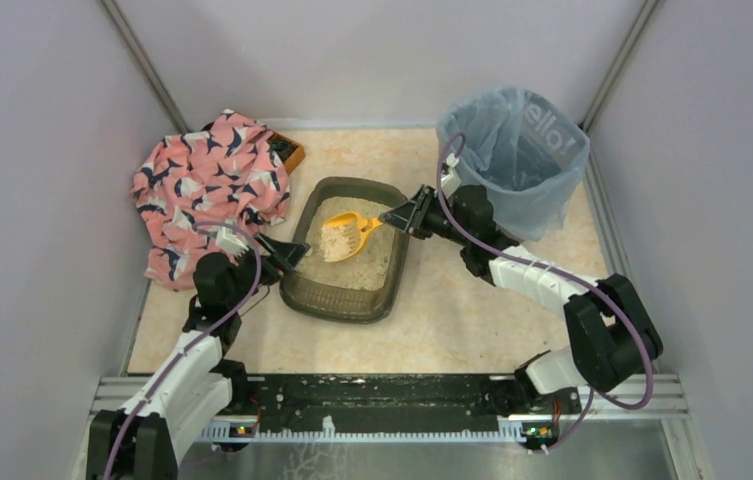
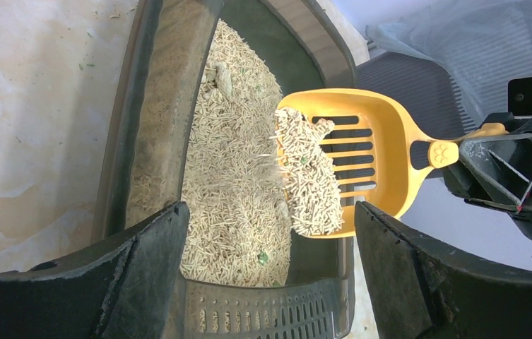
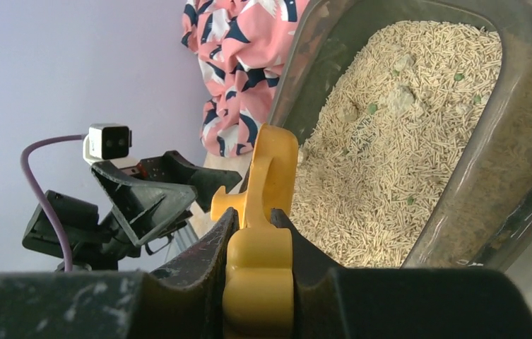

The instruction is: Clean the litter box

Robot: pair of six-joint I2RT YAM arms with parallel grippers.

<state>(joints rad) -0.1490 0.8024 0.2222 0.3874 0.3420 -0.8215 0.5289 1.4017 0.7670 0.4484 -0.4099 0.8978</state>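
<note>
Top external view: the left pincer point(image 1: 287, 252) gapes wide, holding nothing, at the left rim of the litter box point(image 1: 337, 305), which lies mid-way across the counter point(image 1: 472, 320). The right pincer point(image 1: 393, 217) is clamped on the handle of a yellow scoop point(image 1: 345, 236) carrying litter above the box. Beyond stand a blue-bagged bin point(image 1: 517, 165) and a patterned cloth point(image 1: 207, 185).

Your right fingers point(image 3: 203, 251) pinch the yellow scoop point(image 3: 268, 169) by its handle. Beyond it, on your right, sits the litter box point(image 3: 524, 141), pale pellets point(image 3: 390, 141) inside, pink cloth point(image 3: 234, 56) behind.
</note>
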